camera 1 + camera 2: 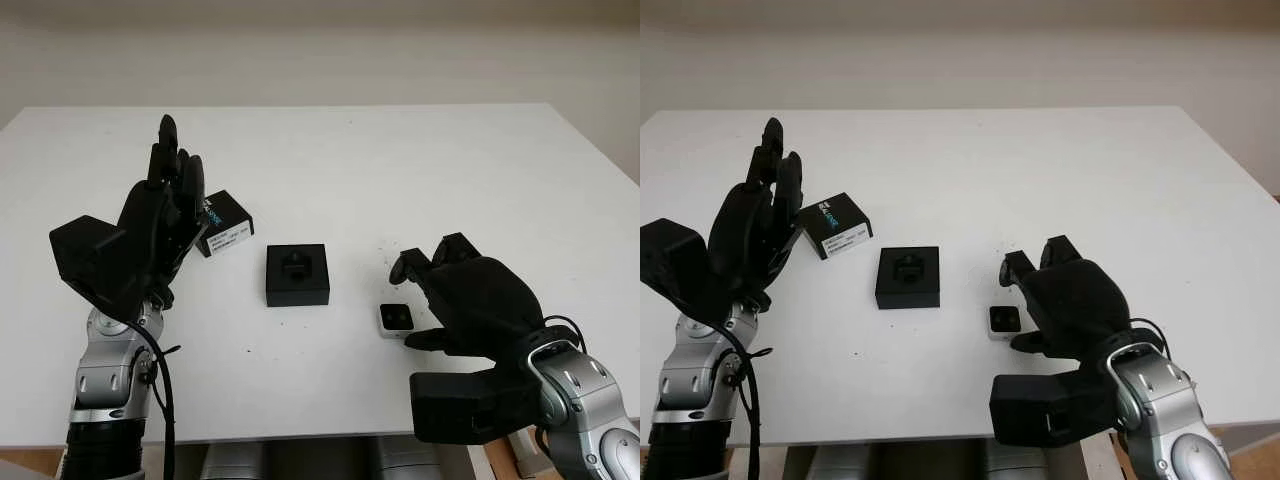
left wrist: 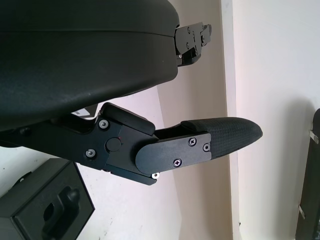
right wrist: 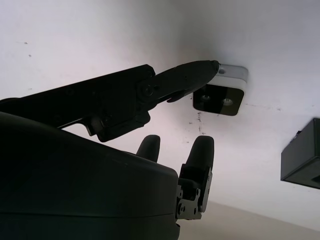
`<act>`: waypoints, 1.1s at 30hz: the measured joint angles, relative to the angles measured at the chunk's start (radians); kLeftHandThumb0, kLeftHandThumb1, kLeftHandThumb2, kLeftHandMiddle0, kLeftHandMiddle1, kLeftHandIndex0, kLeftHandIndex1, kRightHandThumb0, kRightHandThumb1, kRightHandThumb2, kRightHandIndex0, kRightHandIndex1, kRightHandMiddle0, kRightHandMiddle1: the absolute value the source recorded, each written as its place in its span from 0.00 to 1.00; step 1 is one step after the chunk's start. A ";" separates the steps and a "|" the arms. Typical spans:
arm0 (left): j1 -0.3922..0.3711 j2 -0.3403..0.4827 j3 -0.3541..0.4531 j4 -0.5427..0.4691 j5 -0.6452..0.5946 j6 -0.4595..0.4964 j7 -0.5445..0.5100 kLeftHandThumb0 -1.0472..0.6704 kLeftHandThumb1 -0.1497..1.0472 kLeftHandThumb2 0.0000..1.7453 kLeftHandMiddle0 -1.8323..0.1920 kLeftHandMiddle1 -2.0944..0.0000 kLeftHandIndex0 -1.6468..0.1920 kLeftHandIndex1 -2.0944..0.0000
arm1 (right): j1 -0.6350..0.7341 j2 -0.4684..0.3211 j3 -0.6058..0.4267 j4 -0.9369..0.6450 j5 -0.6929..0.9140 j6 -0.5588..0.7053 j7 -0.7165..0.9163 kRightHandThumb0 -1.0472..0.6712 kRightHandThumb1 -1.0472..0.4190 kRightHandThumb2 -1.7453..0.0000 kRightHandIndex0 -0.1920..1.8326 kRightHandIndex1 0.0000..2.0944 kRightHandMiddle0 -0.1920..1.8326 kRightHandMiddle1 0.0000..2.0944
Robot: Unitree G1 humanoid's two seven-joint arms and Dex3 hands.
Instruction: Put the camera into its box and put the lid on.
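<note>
Seeing the box [image 1: 297, 274] empty, I have my right hand [image 1: 470, 295] open, one finger touching the camera [image 1: 396, 319], left hand [image 1: 160, 225] open, raised.

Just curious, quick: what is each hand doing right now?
Left hand: open, raised beside the lid.
Right hand: open, one fingertip touching the camera, not gripping it.

Lid [image 1: 226, 222] left of box [image 1: 297, 274]; camera [image 1: 396, 319] right.

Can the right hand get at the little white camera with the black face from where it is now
Probably yes. The right hand is open right beside the small white camera with the black face, one fingertip already at its edge, and nothing lies between them. The open black box sits apart.
</note>
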 measured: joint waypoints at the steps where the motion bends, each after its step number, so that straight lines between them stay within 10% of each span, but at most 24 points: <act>1: 0.000 0.000 0.000 0.000 0.000 0.000 0.001 0.15 1.00 0.35 1.00 1.00 1.00 1.00 | 0.002 0.000 0.000 0.000 0.002 0.000 0.005 0.27 0.02 0.97 0.00 0.71 0.00 0.67; 33: -0.001 0.000 0.000 0.000 0.000 -0.007 -0.002 0.14 1.00 0.34 1.00 1.00 1.00 1.00 | -0.011 0.003 0.028 0.107 0.031 -0.024 -0.012 0.32 0.00 0.94 0.00 0.73 0.00 0.69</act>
